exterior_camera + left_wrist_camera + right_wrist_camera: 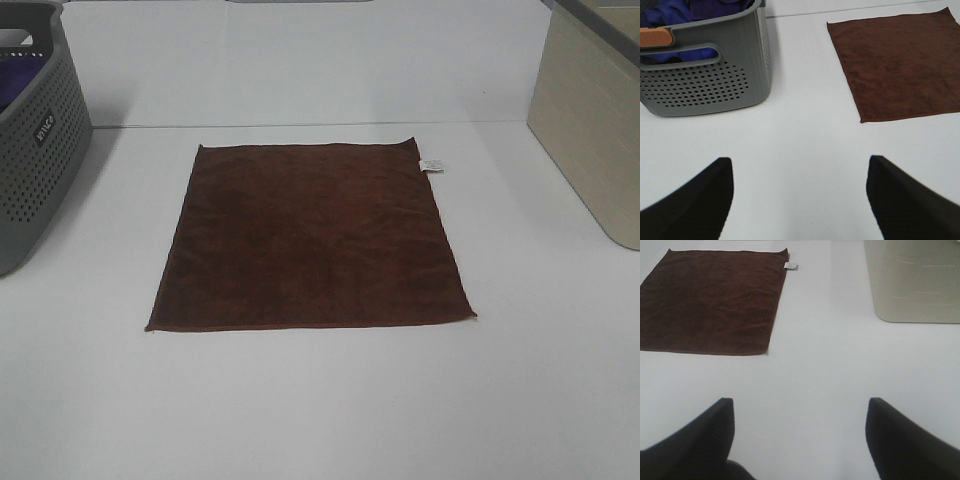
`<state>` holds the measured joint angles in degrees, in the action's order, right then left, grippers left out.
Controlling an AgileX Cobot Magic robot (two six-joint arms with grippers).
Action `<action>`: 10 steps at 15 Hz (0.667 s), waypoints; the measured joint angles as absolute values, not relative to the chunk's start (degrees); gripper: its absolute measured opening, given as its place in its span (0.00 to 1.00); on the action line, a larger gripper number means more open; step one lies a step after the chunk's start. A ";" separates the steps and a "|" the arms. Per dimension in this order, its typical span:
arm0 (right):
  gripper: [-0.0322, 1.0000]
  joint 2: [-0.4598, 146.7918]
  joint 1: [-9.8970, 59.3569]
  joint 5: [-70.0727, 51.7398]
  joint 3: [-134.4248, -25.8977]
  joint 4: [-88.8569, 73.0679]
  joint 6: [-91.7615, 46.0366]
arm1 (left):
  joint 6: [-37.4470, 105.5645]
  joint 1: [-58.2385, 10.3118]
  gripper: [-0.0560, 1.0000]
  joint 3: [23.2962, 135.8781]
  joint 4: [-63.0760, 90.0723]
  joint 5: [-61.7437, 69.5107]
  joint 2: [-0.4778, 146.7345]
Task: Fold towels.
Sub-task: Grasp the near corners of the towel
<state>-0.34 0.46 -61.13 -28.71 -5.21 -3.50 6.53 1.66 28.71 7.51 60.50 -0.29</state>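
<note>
The dark reddish-brown towel (310, 238) lies flat and unfolded in the middle of the white table, with its small white tag (432, 164) at the far right corner. Neither arm shows in the exterior high view. In the left wrist view the towel (900, 65) lies well ahead of my left gripper (800, 200), which is open and empty above bare table. In the right wrist view the towel (710, 300) and its tag (791, 265) lie well ahead of my right gripper (800, 440), which is also open and empty.
A grey perforated basket (35, 150) with purple cloth inside stands at the table's left; it also shows in the left wrist view (705, 75). A beige bin (590, 120) stands at the right, also seen in the right wrist view (915, 280).
</note>
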 joint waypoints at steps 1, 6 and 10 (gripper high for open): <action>0.71 -0.34 0.46 -61.13 -28.71 -5.21 -3.50 | 6.53 1.66 0.72 28.71 7.51 60.50 -0.29; 0.71 -0.34 0.46 -61.13 -28.71 -5.21 -3.50 | 6.53 1.66 0.72 28.71 7.51 60.50 -0.29; 0.71 -0.34 0.46 -61.13 -28.71 -5.21 -3.50 | 6.53 1.66 0.72 28.71 7.51 60.50 -0.29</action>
<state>-0.34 0.46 -61.13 -28.71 -5.21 -3.50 6.53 1.66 28.71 7.51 60.50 -0.29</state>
